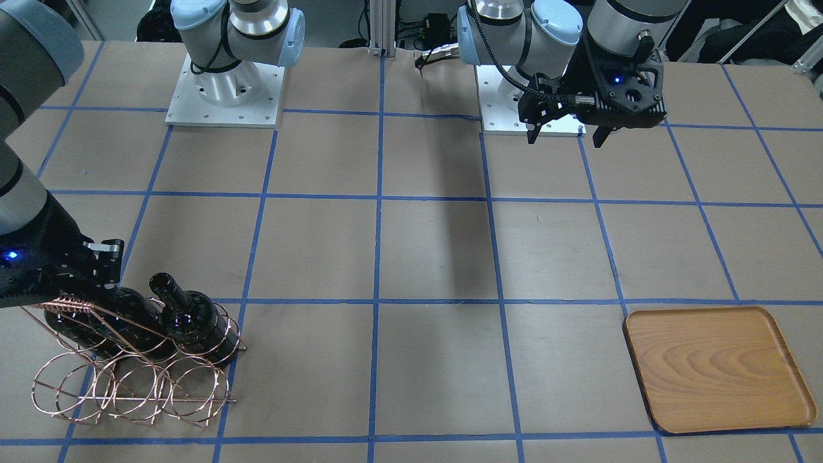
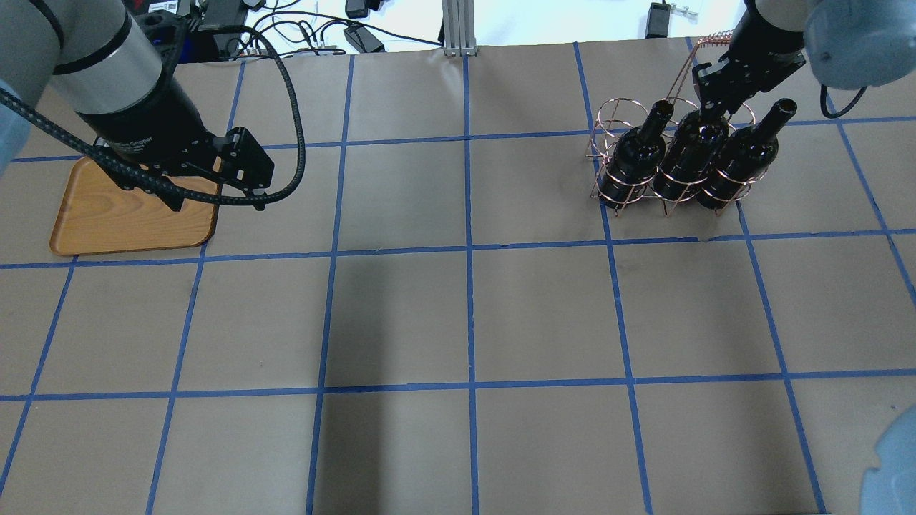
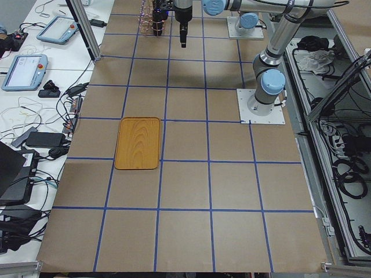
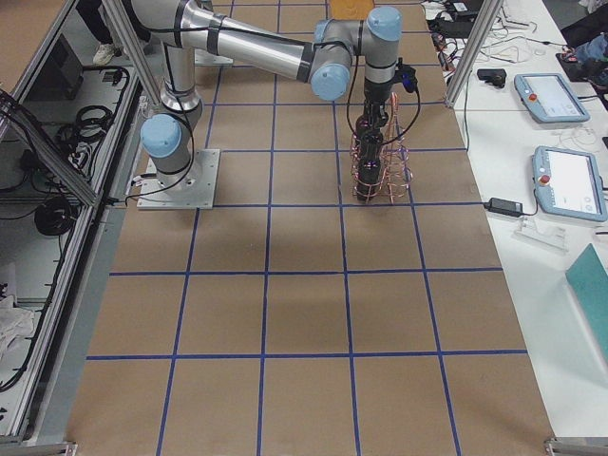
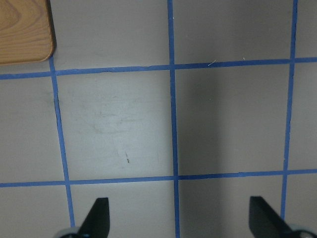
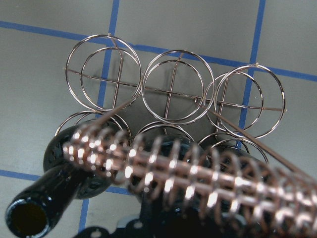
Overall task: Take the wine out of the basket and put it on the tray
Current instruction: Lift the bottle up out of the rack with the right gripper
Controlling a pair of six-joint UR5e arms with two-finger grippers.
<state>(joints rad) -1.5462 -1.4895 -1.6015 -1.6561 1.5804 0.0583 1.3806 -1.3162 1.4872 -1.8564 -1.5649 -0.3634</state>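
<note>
Three glossy black wine bottles stand in the copper wire basket [image 2: 608, 121] at the far right of the overhead view. My right gripper [image 2: 714, 111] is down on the middle bottle [image 2: 690, 157], its fingers close on either side of the hidden neck, under the basket's twisted handle [image 6: 198, 178]. The outer bottles [image 2: 637, 154] [image 2: 748, 150] show their open necks. The wooden tray [image 2: 129, 222] lies bare at the far left. My left gripper [image 2: 218, 204] hovers open and empty by the tray's right edge; the left wrist view shows only the tray's corner [image 5: 25, 29].
The basket's back row of loops [image 1: 128, 386] holds nothing. Both arm bases [image 1: 225, 83] stand at the robot's side of the table. An aluminium post [image 2: 458, 25] and cables line the far edge. Blue tape squares cover the brown tabletop.
</note>
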